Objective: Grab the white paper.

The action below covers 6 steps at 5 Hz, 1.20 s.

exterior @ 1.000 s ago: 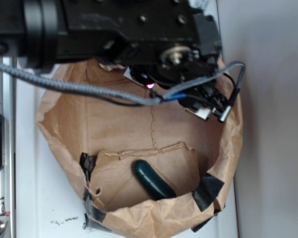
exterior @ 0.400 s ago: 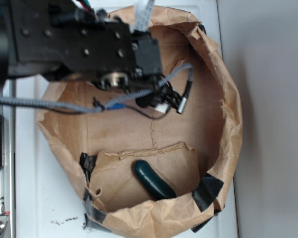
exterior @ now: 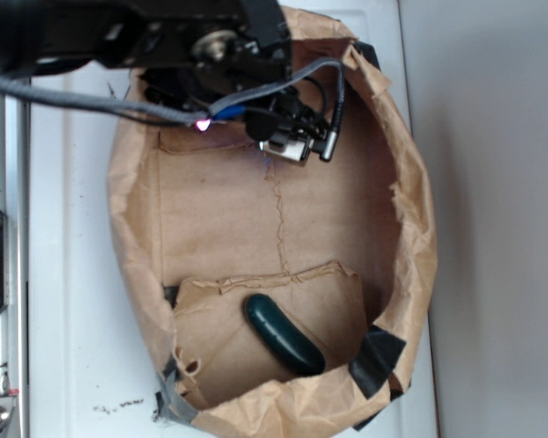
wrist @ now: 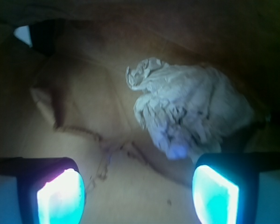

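Hovering open and empty: the pincer (wrist: 137,196) looks down into the bag (exterior: 411,237).
Its two fingers stand wide apart, with the paper (wrist: 186,114) on the bag's floor ahead and nearer the right one, probably a line-up for the grab; the green object (exterior: 283,333) lies well apart.

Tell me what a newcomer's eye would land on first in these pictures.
In the wrist view, the crumpled white paper stands out pale against the brown floor of the bag, ahead of the open end effector and nearer its right-hand glowing pad. In the exterior view, the brown paper bag fills the frame, with the black arm over its top edge and a dark green object lying near its bottom edge.
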Available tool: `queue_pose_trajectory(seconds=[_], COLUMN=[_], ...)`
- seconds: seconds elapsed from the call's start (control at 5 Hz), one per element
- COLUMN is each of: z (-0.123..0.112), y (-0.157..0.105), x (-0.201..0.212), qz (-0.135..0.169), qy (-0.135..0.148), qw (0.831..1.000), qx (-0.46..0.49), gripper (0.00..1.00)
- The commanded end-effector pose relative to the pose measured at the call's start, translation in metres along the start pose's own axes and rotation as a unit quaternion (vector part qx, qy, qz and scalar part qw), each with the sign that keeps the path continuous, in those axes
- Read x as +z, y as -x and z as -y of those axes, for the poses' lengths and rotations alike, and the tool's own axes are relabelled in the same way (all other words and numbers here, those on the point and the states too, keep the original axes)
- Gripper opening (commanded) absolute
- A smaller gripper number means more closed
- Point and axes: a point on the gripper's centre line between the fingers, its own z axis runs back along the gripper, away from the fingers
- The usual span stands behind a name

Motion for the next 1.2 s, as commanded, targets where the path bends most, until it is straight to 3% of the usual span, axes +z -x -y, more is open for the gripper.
queue_pose_trajectory(seconds=[0.0,0.2,0.6,0.8,1.0], z=[-0.006,-0.022,-0.020,-0.027,-0.031], y=[-0.032,-0.027,-0.008,-0.008,-0.020], x=[-0.008,-0.009,0.029,0.035,0.024], qz=[0.025,0.022,0.004,0.012,0.015], qy=[-0.012,-0.023,0.026,0.032,0.017], qw=[0.999,0.999,1.000,0.999,0.999], qx=[0.028,0.025,0.006,0.010,0.022], gripper=[1.00,1.00,1.00,1.00,1.00])
